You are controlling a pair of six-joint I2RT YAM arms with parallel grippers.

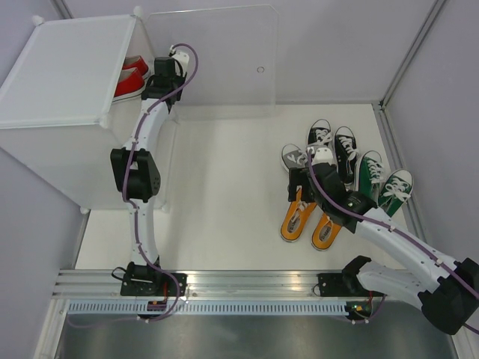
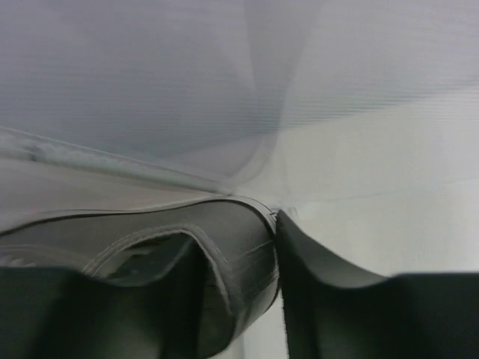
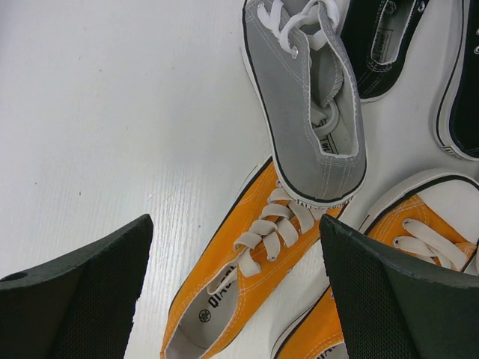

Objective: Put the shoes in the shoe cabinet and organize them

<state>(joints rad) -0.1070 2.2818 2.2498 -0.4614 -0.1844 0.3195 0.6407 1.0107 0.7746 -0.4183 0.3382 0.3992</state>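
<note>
Jaws wide, R gripper (image 3: 233,224) over orange shoe (image 3: 247,284); grey shoe (image 3: 281,105) heel prob. touching.

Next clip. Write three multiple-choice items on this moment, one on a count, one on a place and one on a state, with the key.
1. How many orange shoes lie on the table?
A. one
B. two
C. four

2. Where are the red shoes?
A. on the table
B. in the cabinet
C. on top of the cabinet

3. How does the right gripper stand?
A. open, holding nothing
B. shut on a red shoe
C. shut on an orange shoe

Key:
1 B: the top view shows the orange shoes side by side as one pair.
2 B: their red sides show just inside the cabinet's open front.
3 A: the right wrist view shows the fingers wide apart above an orange shoe, with nothing gripped between them.
</note>
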